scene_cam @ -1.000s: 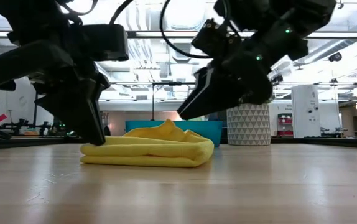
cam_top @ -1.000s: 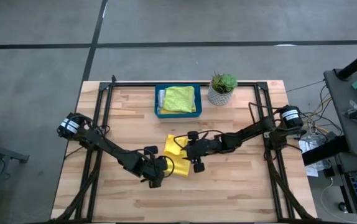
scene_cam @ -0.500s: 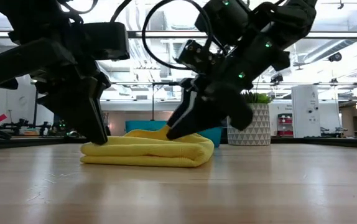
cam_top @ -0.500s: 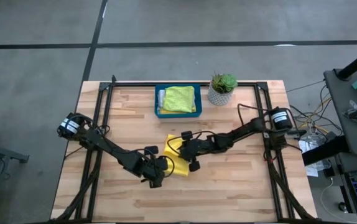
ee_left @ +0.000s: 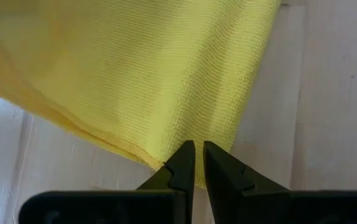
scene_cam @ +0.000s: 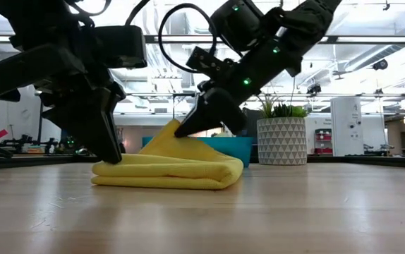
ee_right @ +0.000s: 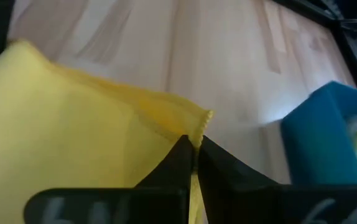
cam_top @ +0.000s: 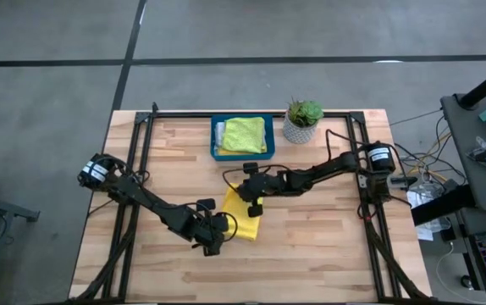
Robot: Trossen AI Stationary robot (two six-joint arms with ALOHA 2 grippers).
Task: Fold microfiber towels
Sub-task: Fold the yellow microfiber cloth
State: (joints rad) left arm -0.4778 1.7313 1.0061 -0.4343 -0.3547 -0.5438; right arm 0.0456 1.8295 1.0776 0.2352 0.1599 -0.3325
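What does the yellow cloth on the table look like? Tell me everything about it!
The yellow towel is soft, finely ribbed cloth, folded into a thick pad lying on the wooden table, in front of the teal tray. The right gripper pinches its far corner and lifts it into a peak. The left gripper is shut on the near edge, pinning it down.

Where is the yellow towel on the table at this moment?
In the high view, the yellow towel lies near the table's middle, below the teal tray, held between the left gripper and the right gripper.

Towel [cam_top: 245, 213] mid-table; tray [cam_top: 242, 153] behind, plant [cam_top: 301, 122] beside tray
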